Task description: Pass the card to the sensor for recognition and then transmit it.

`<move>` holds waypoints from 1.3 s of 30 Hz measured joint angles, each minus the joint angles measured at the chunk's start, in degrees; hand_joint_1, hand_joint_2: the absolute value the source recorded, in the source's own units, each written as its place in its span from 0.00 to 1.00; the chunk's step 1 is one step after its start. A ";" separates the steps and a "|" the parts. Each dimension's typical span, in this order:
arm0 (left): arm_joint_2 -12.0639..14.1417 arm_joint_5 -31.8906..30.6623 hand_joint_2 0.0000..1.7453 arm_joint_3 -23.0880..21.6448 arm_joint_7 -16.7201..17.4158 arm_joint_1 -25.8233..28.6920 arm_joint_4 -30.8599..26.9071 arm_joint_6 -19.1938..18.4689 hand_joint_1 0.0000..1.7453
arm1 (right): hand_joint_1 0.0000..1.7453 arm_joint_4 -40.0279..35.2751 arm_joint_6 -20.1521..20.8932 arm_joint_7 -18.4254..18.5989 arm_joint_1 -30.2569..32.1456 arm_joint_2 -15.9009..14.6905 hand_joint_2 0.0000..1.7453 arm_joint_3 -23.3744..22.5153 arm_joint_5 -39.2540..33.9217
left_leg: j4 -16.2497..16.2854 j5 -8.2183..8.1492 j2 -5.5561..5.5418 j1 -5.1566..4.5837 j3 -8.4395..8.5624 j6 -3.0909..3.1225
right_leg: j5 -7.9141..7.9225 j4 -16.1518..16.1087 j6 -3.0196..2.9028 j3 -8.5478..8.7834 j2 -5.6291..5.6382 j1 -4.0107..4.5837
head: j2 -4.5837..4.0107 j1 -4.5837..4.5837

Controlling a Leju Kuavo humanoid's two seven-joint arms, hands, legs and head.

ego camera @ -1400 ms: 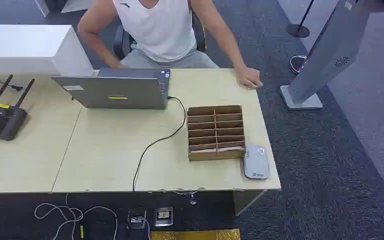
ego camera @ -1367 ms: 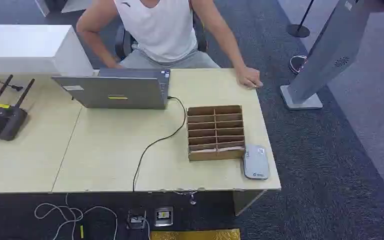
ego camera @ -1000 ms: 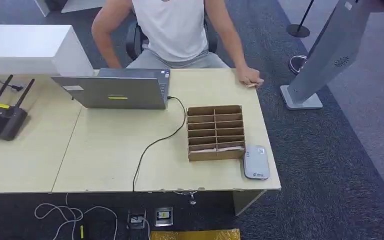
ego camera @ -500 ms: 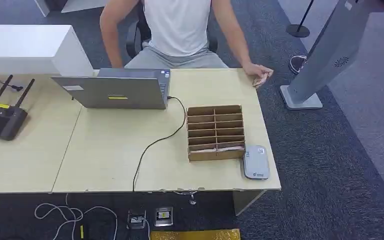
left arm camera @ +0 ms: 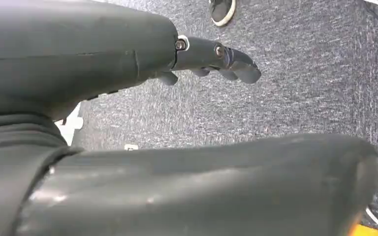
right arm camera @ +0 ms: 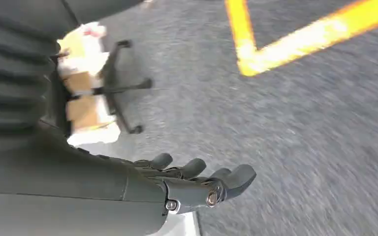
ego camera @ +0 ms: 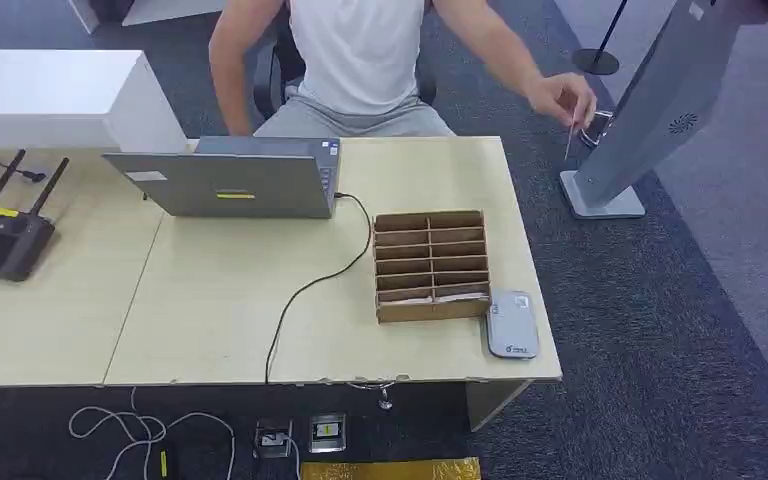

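Observation:
A person seated behind the desk holds a thin card (ego camera: pixel 569 141) in a raised hand (ego camera: pixel 561 98), off the desk's far right corner. The grey card sensor (ego camera: pixel 512 323) lies flat at the desk's near right corner, beside a cardboard slot box (ego camera: pixel 431 263). My left hand (left arm camera: pixel 211 61) hangs over grey carpet, its fingers stretched out and holding nothing. Over the carpet as well is my right hand (right arm camera: pixel 197 183), fingers spread and slightly bent, with nothing in it.
A grey laptop (ego camera: pixel 228 180) stands at the back of the desk (ego camera: pixel 210 320), its black cable (ego camera: pixel 305 290) running to the front edge. A black router (ego camera: pixel 0 236) sits at the left. A grey kiosk stand (ego camera: pixel 650 110) rises right of the desk.
The person's hand lifted the card from the desk's far right corner and swung it up and to the right. The person's body shifted right. Nothing on the desk moved.

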 joint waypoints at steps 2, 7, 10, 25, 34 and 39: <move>-0.02 0.00 0.00 -0.15 0.00 -0.01 0.00 0.04 0.00 | 0.00 0.00 -1.94 -0.94 -1.27 -0.61 1.00 -0.31 -1.16 | 0.00 0.00 0.04 0.00 0.01 0.00 | 0.00 0.00 0.00 0.01 0.00 0.00 | 0.00 0.02; 0.00 0.02 0.00 -0.48 -0.15 -0.01 0.00 0.11 0.00 | 0.00 -0.07 -7.96 -5.69 -4.95 -3.11 1.00 -1.88 -5.40 | 0.01 0.01 0.04 -0.02 0.00 0.01 | 0.03 0.00 0.02 0.01 0.00 -0.02 | 0.00 0.00; 0.00 -0.02 0.00 -0.96 -0.39 -0.01 0.00 0.11 0.00 | 0.00 -0.24 -10.67 -10.10 -8.24 -5.64 1.00 -3.06 -8.94 | 0.01 0.01 0.04 -0.04 -0.01 0.02 | 0.04 0.01 0.04 0.01 0.03 -0.04 | 0.00 0.00; -0.20 0.44 0.00 -2.77 -2.58 -0.04 0.00 1.46 0.00 | 0.00 -6.60 -9.13 -28.59 -42.58 -18.01 1.00 5.52 -32.00 | 0.04 0.40 -0.25 -0.46 -0.43 0.22 | 0.28 0.32 0.24 -0.41 -0.34 -0.45 | 0.00 -0.02; -0.50 1.09 0.00 -3.63 -3.21 -0.10 0.00 2.23 0.00 | 0.00 -14.25 -12.83 -28.20 -47.43 -18.34 1.00 27.51 -49.31 | 0.04 0.40 -0.21 -0.42 -0.45 0.22 | 0.27 0.32 0.24 -0.44 -0.30 -0.42 | 0.00 0.00; -0.52 1.46 0.00 -3.87 -3.56 -0.15 0.00 2.49 0.00 | 0.00 -21.04 -14.22 -28.11 -47.83 -17.88 1.00 40.56 -47.00 | 0.04 0.40 -0.18 -0.42 -0.44 0.22 | 0.28 0.34 0.24 -0.45 -0.29 -0.42 | 0.00 0.00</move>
